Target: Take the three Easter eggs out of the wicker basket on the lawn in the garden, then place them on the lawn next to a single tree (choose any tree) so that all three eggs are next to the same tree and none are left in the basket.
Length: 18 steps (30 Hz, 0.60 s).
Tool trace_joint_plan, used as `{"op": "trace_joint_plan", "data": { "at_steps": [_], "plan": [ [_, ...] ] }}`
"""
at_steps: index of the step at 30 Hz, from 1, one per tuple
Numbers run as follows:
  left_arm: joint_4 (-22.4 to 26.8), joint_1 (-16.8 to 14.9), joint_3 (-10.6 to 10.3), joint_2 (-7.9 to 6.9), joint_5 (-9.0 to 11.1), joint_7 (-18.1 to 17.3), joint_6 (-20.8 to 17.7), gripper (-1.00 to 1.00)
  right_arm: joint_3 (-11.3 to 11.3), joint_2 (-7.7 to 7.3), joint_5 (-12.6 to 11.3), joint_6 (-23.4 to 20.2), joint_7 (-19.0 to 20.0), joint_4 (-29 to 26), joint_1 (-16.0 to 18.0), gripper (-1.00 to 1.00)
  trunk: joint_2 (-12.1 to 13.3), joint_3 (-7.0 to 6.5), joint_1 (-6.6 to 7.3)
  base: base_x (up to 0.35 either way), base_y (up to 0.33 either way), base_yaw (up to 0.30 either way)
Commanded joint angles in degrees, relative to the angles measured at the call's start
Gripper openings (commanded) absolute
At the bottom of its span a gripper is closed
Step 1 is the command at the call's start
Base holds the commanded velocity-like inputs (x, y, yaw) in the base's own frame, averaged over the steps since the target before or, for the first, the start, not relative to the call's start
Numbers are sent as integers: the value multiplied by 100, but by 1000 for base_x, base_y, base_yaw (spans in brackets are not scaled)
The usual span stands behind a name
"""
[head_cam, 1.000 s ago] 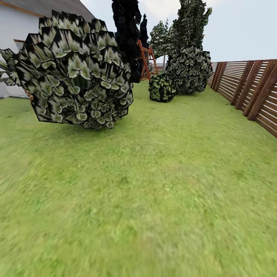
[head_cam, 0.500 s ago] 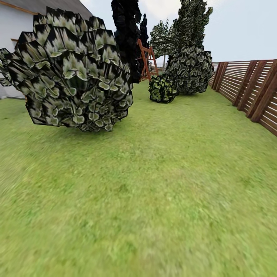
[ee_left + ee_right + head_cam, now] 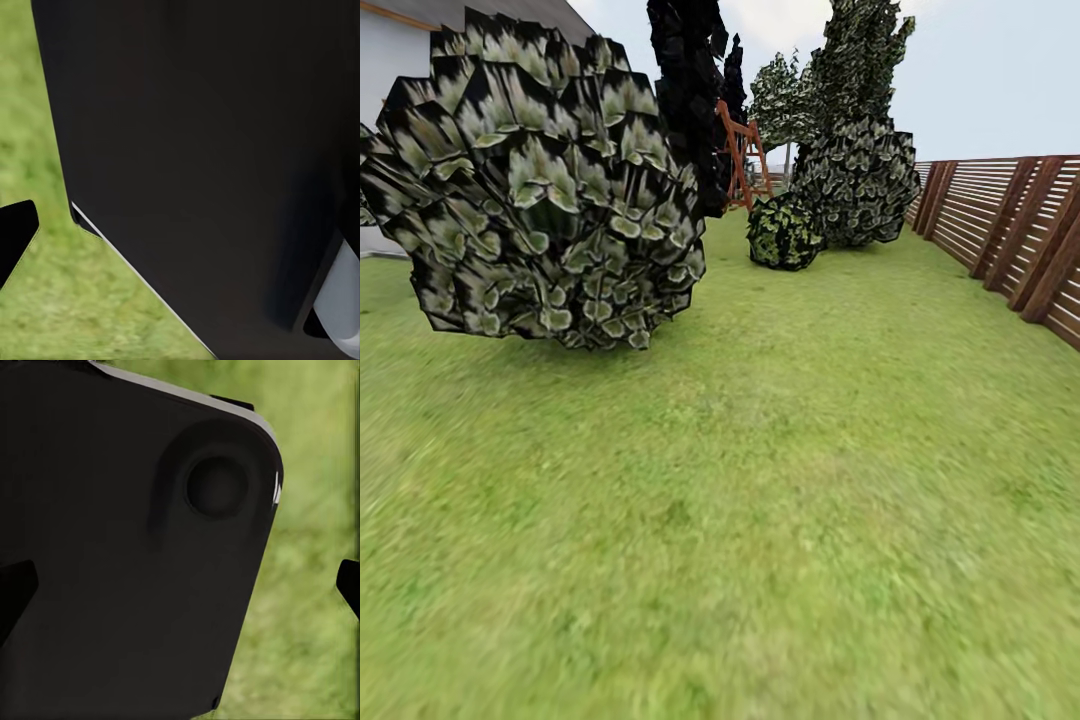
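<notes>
Claw states cannot be told: both wrist views face dark robot body above lawn (image 3: 780,520). Transit step, judging by open grass ahead; next, find the basket.

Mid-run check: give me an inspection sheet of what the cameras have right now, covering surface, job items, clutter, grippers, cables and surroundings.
Surface: lawn, green grass with yellowish patches, open ahead.
Job's things: nothing seen of eggs, basket or pale trunk.
Clutter: nothing seen on the grass ahead.
Grippers: dark robot body blocks most of both wrist views; a dark fingertip edges in over grass; open or shut cannot be told.
Cables: nothing seen.
Surroundings: large leafy bush at left, black-leaved tree behind it, small bush farther off, slatted wooden fence at right, white house wall at far left.
</notes>
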<state>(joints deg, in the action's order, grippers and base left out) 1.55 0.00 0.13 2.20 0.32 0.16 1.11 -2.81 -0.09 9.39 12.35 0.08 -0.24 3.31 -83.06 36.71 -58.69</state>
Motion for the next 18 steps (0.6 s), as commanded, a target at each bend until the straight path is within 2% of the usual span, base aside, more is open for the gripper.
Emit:
{"op": "trace_joint_plan", "data": {
  "at_steps": [1,18],
  "plan": [
    [2,0,2,0,3,2,12,100,-25,-1,9,14,1,1,3,100,-2,4,-3,341,0,0],
    [3,0,-3,8,4,2,20,100,-26,-2,9,17,1,4,3,100,-2,4,-3,340,0,0]
  ]
}}
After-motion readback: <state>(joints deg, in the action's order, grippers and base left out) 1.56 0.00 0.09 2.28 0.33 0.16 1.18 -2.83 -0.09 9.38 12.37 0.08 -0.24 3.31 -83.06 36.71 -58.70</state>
